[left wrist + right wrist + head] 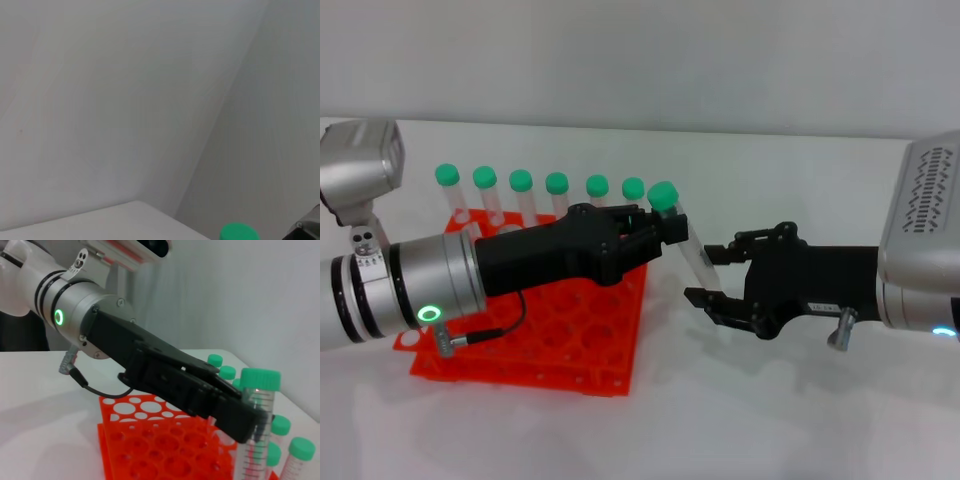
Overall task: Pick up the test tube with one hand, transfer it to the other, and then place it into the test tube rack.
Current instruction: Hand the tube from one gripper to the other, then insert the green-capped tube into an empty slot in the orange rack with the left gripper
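The test tube (688,245), clear with a green cap (663,196), hangs tilted in the air just right of the orange-red test tube rack (550,350). My left gripper (665,228), the one with the green-lit ring, is shut on the tube just below its cap. My right gripper (712,275), black with a white label, is open, and its fingers stand either side of the tube's lower end. In the right wrist view the left gripper (245,420) grips the tube (257,440) above the rack (150,440). The left wrist view shows only the cap (239,232).
Several green-capped tubes (520,185) stand in the rack's back row, behind my left arm. A thin black cable (505,325) hangs from the left wrist over the rack. White table surface (740,420) lies in front and to the right.
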Available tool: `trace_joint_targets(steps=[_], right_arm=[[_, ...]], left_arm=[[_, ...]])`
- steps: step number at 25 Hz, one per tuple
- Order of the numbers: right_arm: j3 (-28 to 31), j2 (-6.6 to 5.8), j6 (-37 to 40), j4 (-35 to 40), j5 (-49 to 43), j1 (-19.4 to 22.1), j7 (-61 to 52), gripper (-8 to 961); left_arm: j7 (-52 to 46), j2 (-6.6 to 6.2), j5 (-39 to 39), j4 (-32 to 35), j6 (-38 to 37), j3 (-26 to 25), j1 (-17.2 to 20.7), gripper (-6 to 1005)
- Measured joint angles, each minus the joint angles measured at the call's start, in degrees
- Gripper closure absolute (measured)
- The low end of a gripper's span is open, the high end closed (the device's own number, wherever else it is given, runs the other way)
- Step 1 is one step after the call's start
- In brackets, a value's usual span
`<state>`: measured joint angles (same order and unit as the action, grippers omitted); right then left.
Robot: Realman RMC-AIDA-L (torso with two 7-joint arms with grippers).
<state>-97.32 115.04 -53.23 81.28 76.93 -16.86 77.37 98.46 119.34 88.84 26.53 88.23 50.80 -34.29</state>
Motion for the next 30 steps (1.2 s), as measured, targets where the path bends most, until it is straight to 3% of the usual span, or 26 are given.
trace_joint_targets(steps=[2, 5, 8, 13, 16, 23, 30], right_arm=[[0.3, 0.01, 0.5, -0.2, 0.0, 0.1, 0.0, 721], [1.3, 0.01, 1.4, -1.0, 0.1, 0.3, 0.0, 478], [3.2, 0.01, 1.7, -2.4, 0.1, 0.4, 0.0, 356], [6.4, -0.08, 1.8, -4.4, 0.1, 0.9, -0.1, 177], [7.6, -0.13, 1.8, -4.6, 0.1, 1.9, 0.2, 79], [8.5, -0.25, 1.6, -5.3, -0.3, 2.9, 0.5, 79], [8.5, -0.25, 0.7, -6.0, -0.5, 3.6, 0.5, 79]], left_arm=[[-0.2, -0.08, 0.0, 0.2, 0.1, 0.0, 0.0, 807], [-1.0, -0.25, -0.1, 0.8, 0.7, 0.0, 0.2, 807], [-3.0, -0.41, -0.2, 3.2, 2.1, 0.1, 1.2, 807], [-11.4, -0.46, -1.4, 12.8, 4.3, 0.3, 4.8, 807], [-19.2, -0.58, -4.3, 22.1, 5.0, 0.3, 7.4, 807], [-33.9, -0.46, -14.6, 41.9, 2.9, 0.4, 11.5, 807], [-37.2, -0.07, -21.8, 50.3, -2.5, 1.5, 13.2, 807]])
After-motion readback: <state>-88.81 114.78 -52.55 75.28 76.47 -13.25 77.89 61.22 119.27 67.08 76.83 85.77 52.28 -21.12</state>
